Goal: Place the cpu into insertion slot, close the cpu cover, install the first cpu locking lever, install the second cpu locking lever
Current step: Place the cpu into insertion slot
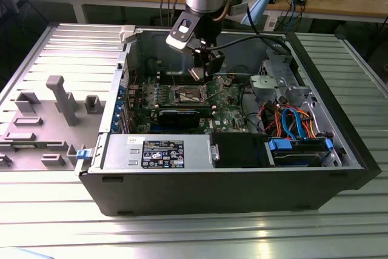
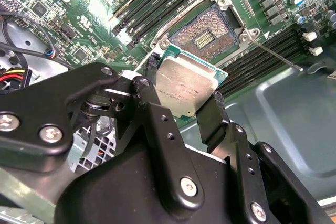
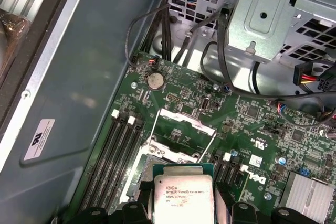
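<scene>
My gripper (image 1: 200,72) hangs inside the open computer case, shut on the cpu (image 2: 187,84), a flat square chip with a silver-grey top. Black fingers (image 2: 211,113) press on two opposite edges of it. The cpu (image 3: 182,198) hovers just above and slightly to one side of the insertion slot (image 2: 206,34), whose gold contact field lies bare on the green circuit board (image 3: 247,129). The cpu cover (image 3: 185,118) stands raised on its hinge beyond the slot. A thin wire locking lever (image 2: 274,54) sticks out free beside the socket.
Memory slots (image 3: 118,150) run alongside the socket. A long black graphics card (image 1: 182,115) lies in front of it, then the power supply (image 1: 157,150). A metal drive cage (image 1: 277,77) and coloured cables (image 1: 291,119) fill the exterior view's right. The case walls (image 1: 130,59) enclose everything.
</scene>
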Action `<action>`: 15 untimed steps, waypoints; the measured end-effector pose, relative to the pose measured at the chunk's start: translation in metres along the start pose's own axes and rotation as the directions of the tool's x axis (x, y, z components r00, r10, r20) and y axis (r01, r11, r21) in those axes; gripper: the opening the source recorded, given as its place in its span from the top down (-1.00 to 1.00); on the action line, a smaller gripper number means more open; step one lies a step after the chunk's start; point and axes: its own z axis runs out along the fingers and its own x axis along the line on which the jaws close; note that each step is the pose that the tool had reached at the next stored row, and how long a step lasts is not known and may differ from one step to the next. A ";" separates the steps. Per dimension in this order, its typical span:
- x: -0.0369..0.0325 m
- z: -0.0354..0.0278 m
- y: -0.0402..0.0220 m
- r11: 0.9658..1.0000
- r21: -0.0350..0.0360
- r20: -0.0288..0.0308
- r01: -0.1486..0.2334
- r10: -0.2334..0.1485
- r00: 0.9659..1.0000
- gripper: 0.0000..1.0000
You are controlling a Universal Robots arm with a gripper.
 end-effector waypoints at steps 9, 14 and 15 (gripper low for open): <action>0.0000 0.0002 0.0000 1.000 0.000 0.002 -0.022 0.022 1.000 -0.09; 0.0000 0.0004 0.0000 0.999 -0.001 0.003 -0.032 0.032 0.999 -0.09; 0.0000 0.0004 0.0000 0.999 -0.001 0.003 -0.035 0.035 0.999 -0.09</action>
